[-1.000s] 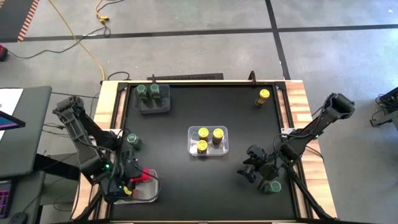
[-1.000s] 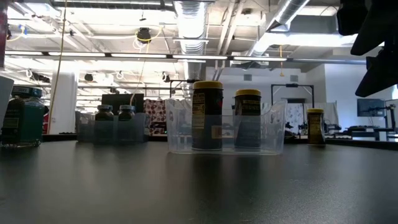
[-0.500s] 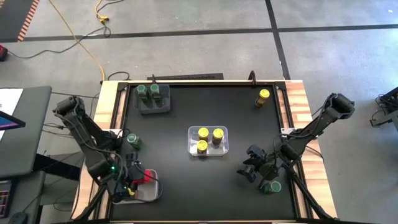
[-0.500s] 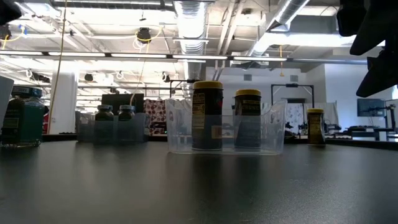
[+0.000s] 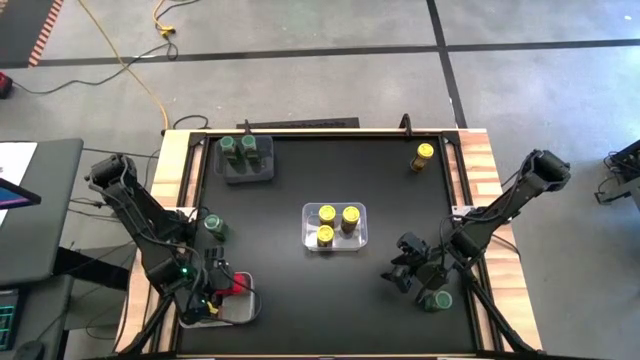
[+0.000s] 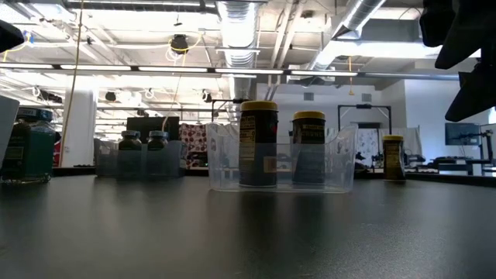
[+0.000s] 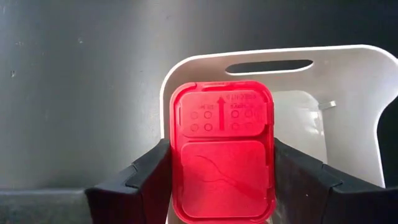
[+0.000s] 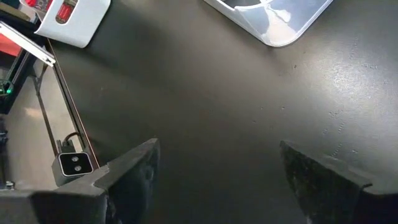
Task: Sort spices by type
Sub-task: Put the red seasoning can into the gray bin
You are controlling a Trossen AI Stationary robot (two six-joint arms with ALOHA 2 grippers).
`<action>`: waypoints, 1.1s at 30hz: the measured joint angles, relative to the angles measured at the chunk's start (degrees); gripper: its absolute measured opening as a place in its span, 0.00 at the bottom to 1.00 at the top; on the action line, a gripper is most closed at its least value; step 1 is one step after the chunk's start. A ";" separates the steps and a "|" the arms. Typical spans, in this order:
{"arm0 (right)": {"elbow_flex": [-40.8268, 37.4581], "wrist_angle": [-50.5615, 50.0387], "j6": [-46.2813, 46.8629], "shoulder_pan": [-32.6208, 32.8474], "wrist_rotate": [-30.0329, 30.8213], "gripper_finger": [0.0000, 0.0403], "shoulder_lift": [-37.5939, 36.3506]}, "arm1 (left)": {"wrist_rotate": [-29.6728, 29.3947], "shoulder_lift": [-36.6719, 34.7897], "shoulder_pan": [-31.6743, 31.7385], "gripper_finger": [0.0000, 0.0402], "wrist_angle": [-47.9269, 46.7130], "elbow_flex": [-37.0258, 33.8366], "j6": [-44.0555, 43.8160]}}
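My left gripper (image 5: 222, 288) is at the table's near left corner, shut on a squarish red-topped spice jar (image 7: 222, 149) above a white bin (image 7: 364, 93). My right gripper (image 5: 405, 272) hangs open near the table's near right, just left of a green-lidded jar (image 5: 435, 298) standing on the table, touching nothing. Three yellow-lidded jars (image 5: 336, 226) stand in a clear bin at the table's middle. Two green-lidded jars (image 5: 245, 148) stand in a grey bin at far left. A green-lidded jar (image 5: 213, 225) and a yellow-lidded jar (image 5: 424, 153) stand loose. My left gripper pinches the red-topped jar between its two fingers (image 7: 152, 171), one on each side just under the red lid (image 7: 180, 168). The fingers come from above, pointing down. The jar is upright over the white bin; whether its base rests in the bin does not show.
The clear bin (image 6: 341, 167) sits mid-table and the grey bin (image 5: 262, 172) at the far left corner. Bare black tabletop lies between the bins and along the near edge. Wooden rails (image 5: 480, 170) border the table at left and right.
My left arm has come down, carrying the red-topped jar over the white bin; in the low view the jar has left the picture's upper left. The right arm has kept still.
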 joint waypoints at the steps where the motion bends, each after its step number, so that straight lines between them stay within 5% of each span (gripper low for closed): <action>1: 0.00 -0.02 -0.02 0.00 0.00 0.89 0.00 | 0.00 0.00 0.00 0.56 0.04 -0.01 0.24; 33: 0.00 -0.07 0.44 -0.02 0.00 0.89 0.00 | 1.51 0.09 0.21 0.56 5.25 -2.78 -0.39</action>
